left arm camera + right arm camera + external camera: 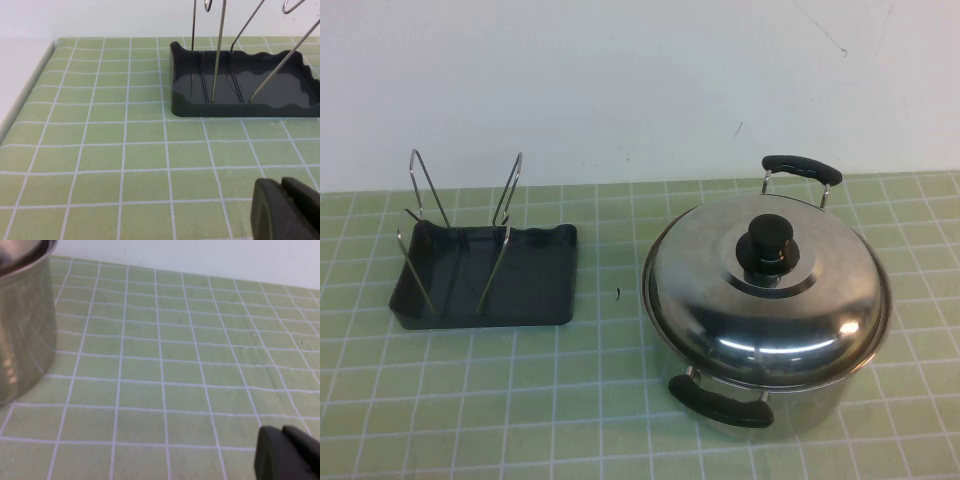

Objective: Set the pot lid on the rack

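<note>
The pot lid [760, 290], shiny domed steel with a black knob [769, 243], sits on the steel pot [790, 400] at the right of the table. The pot's wall also shows in the right wrist view [20, 325]. The rack [490, 275], a dark plastic tray with upright wire loops, stands at the left and shows in the left wrist view [245, 85]. My left gripper [282, 187] is shut and empty, low over the mat, short of the rack. My right gripper [282, 432] is shut and empty over the mat beside the pot. Neither arm shows in the high view.
A green mat [610, 400] with a white grid covers the table. A white wall [620, 80] stands behind. The mat's left edge shows in the left wrist view [30, 85]. The pot has two black handles [720, 405].
</note>
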